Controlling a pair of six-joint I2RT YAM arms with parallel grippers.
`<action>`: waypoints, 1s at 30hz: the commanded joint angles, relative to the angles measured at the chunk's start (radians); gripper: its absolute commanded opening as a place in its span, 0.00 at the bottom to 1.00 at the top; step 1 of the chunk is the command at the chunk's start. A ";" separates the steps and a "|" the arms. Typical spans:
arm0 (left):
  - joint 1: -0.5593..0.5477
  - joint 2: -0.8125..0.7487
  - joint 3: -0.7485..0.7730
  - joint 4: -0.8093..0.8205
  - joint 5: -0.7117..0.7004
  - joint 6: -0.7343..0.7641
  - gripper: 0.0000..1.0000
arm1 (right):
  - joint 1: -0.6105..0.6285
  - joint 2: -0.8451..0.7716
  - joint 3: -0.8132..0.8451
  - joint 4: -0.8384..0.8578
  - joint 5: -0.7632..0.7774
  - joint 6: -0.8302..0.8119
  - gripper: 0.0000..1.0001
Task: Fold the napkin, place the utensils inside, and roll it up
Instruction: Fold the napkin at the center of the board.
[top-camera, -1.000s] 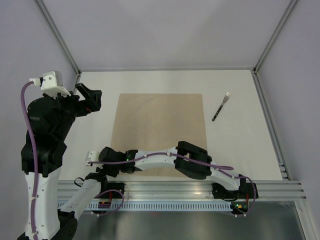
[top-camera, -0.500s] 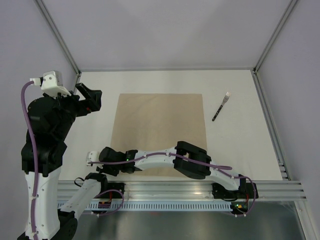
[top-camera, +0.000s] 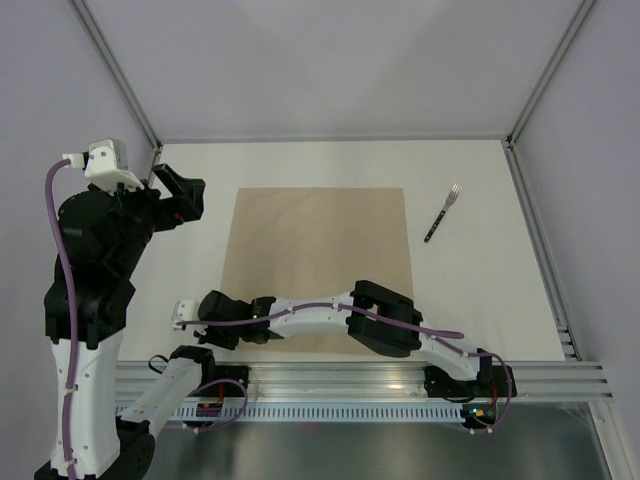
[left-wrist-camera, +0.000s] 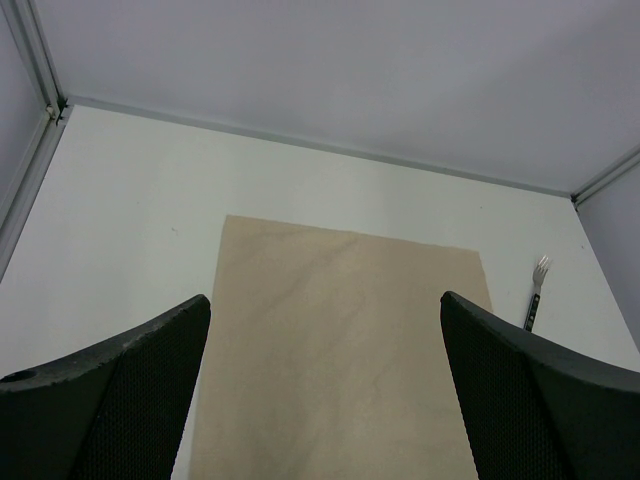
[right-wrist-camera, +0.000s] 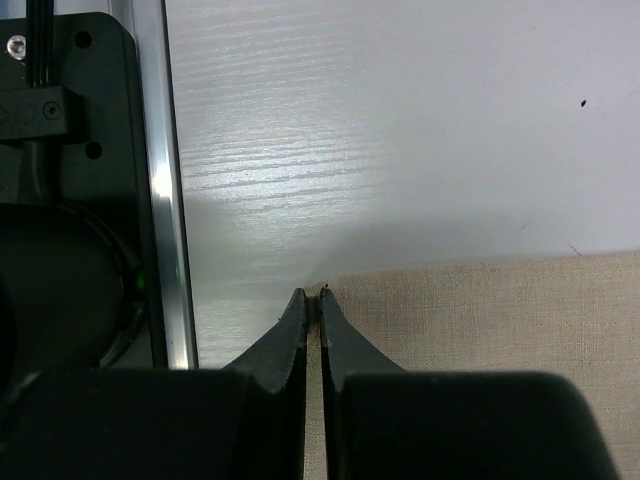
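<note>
The tan napkin (top-camera: 320, 250) lies flat and square on the white table. My right arm reaches across its near edge, and my right gripper (top-camera: 222, 322) sits at the near-left corner. In the right wrist view the right gripper (right-wrist-camera: 312, 296) is shut, with the edge of the napkin (right-wrist-camera: 480, 330) pinched between the tips. A small fork (top-camera: 443, 213) with a black handle rests to the right of the cloth, apart from it. My left gripper (top-camera: 178, 196) hangs high at the left, open and empty. Its wrist view looks down on the napkin (left-wrist-camera: 340, 340) and the fork (left-wrist-camera: 535, 300).
Aluminium rails (top-camera: 400, 378) run along the near edge by the arm bases. The left arm's base and a rail (right-wrist-camera: 160, 200) stand just on the near side of the pinched corner. Grey walls close the table (top-camera: 480, 290) at back and sides.
My right gripper's jaws have closed on the napkin's near-left corner. The left arm and the fork have stayed where they were.
</note>
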 joint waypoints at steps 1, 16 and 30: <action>0.004 0.005 0.035 0.018 0.018 -0.034 1.00 | -0.021 0.041 0.010 -0.129 0.000 -0.009 0.00; 0.006 0.007 0.040 0.020 0.018 -0.038 1.00 | -0.057 -0.054 0.054 -0.164 -0.077 0.033 0.00; 0.004 0.005 0.023 0.031 0.021 -0.040 1.00 | -0.099 -0.128 0.083 -0.160 -0.125 0.065 0.00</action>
